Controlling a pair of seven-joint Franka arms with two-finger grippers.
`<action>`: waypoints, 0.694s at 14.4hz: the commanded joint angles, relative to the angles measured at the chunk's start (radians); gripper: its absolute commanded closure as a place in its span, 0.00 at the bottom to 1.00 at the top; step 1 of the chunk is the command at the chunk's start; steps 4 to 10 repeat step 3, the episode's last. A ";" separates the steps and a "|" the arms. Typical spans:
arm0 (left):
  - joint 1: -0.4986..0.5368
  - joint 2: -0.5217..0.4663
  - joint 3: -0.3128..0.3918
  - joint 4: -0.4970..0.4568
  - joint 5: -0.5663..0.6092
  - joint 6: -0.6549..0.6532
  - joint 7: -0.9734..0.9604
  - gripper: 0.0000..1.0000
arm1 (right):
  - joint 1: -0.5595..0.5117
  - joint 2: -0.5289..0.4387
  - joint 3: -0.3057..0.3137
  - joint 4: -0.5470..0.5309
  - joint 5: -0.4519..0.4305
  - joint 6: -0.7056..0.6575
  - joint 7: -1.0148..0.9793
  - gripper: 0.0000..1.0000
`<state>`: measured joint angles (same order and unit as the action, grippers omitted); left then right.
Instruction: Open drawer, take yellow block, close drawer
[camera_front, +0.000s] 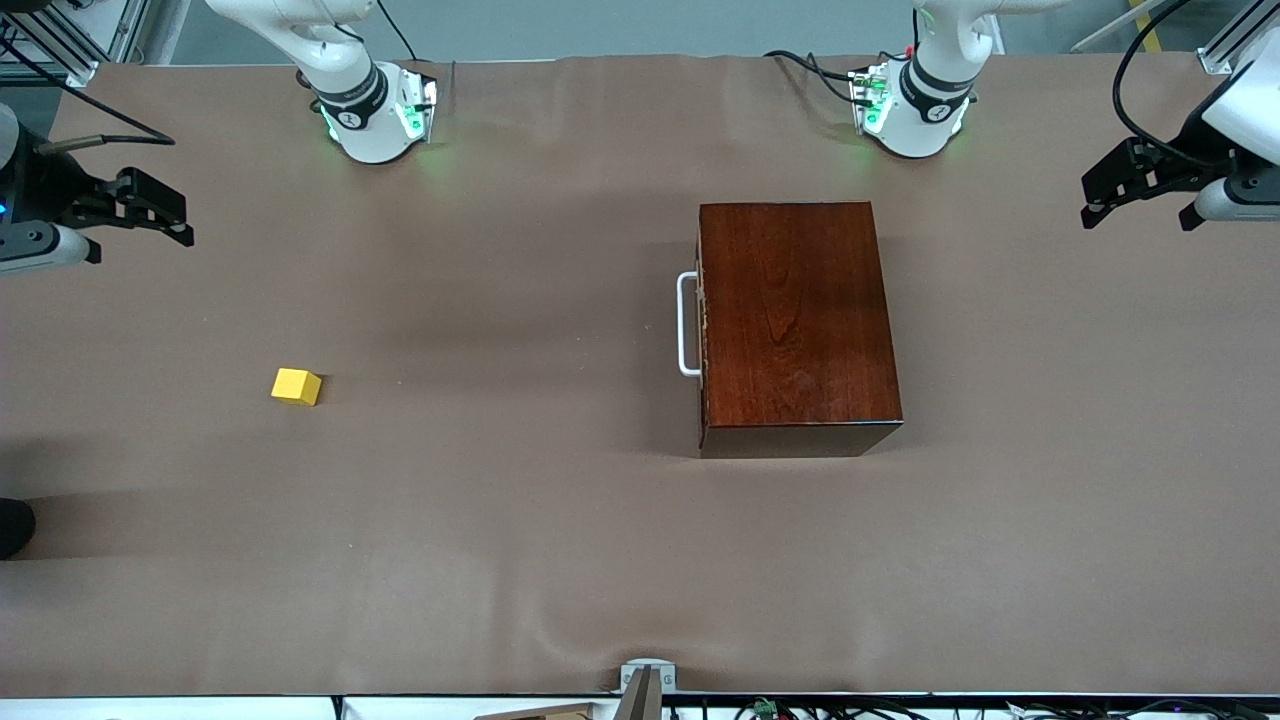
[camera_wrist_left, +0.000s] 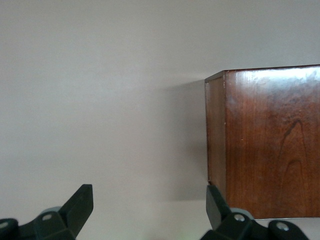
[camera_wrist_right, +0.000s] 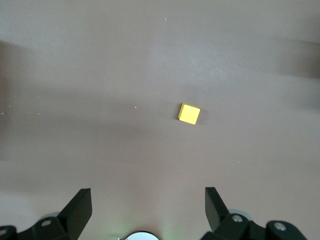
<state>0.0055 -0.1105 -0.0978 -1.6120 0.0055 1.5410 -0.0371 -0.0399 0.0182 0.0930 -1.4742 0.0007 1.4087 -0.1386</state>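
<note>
The glossy reddish-brown wooden box's drawer (camera_front: 703, 320) sits shut, white handle (camera_front: 686, 324) facing the small bright-yellow cube (camera_front: 296, 386) lying out on the table toward the right arm's end; left gripper (camera_front: 1135, 185) and right gripper (camera_front: 140, 208) wait raised at the table's ends, jaws open, empty.

drawer (camera_front: 703, 330) interior hidden, shut

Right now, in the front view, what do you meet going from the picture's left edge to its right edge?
right pincer → yellow block → white handle → wooden box → left pincer
</note>
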 joint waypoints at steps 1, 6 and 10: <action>0.018 0.011 -0.004 0.023 -0.024 -0.012 -0.007 0.00 | -0.017 -0.027 0.005 -0.025 0.019 0.001 -0.009 0.00; 0.018 0.011 0.001 0.024 -0.015 -0.025 -0.007 0.00 | -0.020 -0.027 0.005 -0.025 0.019 0.001 -0.009 0.00; 0.018 0.011 0.001 0.024 -0.015 -0.025 -0.007 0.00 | -0.020 -0.027 0.005 -0.025 0.019 0.001 -0.009 0.00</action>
